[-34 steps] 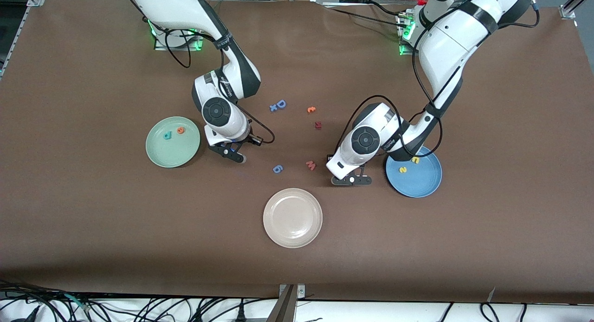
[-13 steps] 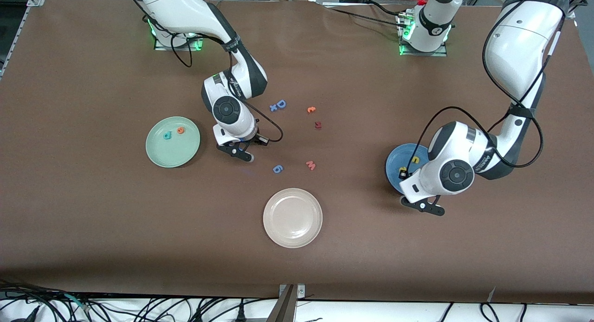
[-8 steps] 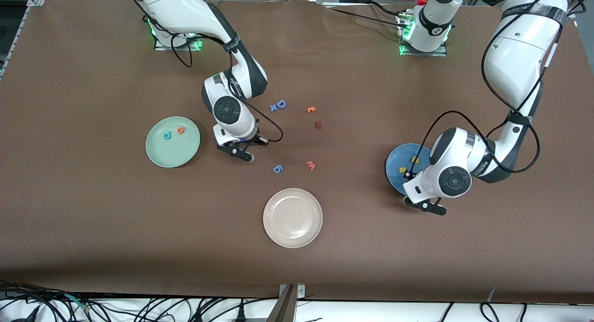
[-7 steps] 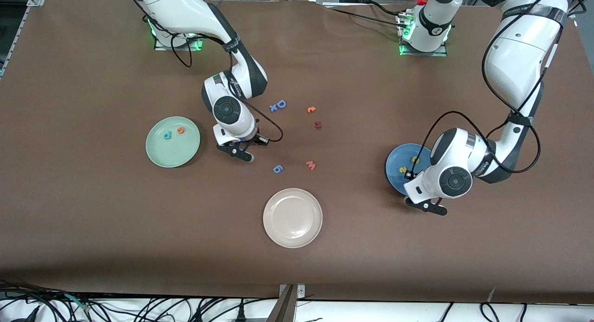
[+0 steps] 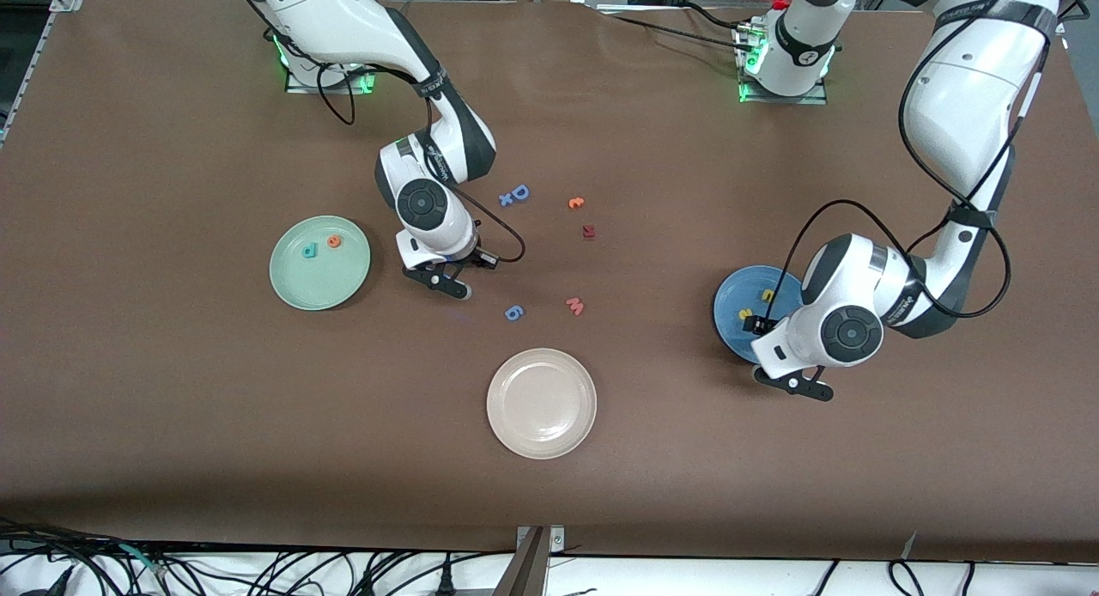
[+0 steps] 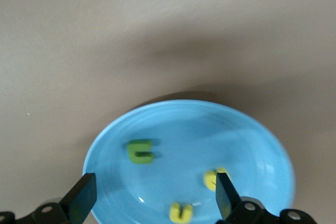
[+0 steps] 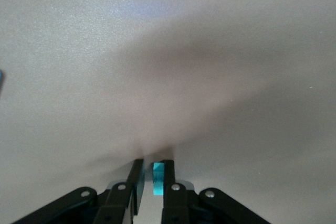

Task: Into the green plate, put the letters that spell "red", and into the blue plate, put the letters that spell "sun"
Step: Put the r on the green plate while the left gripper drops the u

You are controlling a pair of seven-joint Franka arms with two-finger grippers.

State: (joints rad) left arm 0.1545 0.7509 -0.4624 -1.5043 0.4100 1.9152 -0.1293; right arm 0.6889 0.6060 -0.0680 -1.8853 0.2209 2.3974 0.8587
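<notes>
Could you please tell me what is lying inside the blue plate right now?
The blue plate holds an olive-green arch letter, a yellow arch letter and a yellow s. The left gripper's open fingers cover its edge.

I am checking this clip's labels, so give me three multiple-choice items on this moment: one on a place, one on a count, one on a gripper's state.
1. Where does the olive-green letter lie?
A. in the blue plate
B. in the beige plate
C. on the bare table

2. How many letters lie in the green plate?
A. none
B. two
C. four

3. How is the right gripper?
A. wide open, holding nothing
B. shut on a pink letter
C. shut on a small teal letter

Answers:
1 A, the left wrist view shows it with two yellow letters in that plate.
2 B, a teal one and an orange one.
3 C, the right wrist view shows teal between its fingers.
</notes>
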